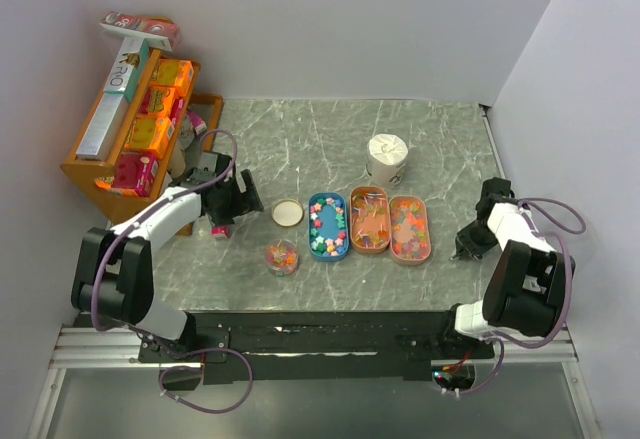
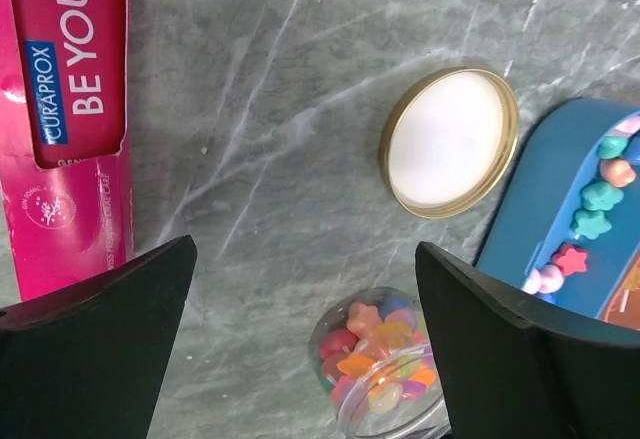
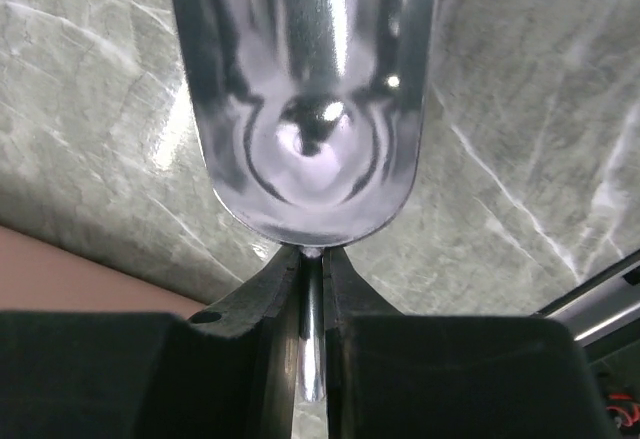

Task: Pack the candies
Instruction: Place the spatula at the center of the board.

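On marbled table (image 1: 300, 129), white walls (image 1: 350, 19) | left gripper (image 2: 305, 249) wide, empty | right gripper (image 3: 312, 259) clamps scoop (image 3: 310, 89)

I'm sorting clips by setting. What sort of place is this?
Probably a lab test cell: plain white walls box in a table, and two robot arms are bolted at its near edge.

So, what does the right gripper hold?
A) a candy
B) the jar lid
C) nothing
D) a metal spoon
D: in the right wrist view, the right gripper is shut on the thin handle of a shiny spoon.
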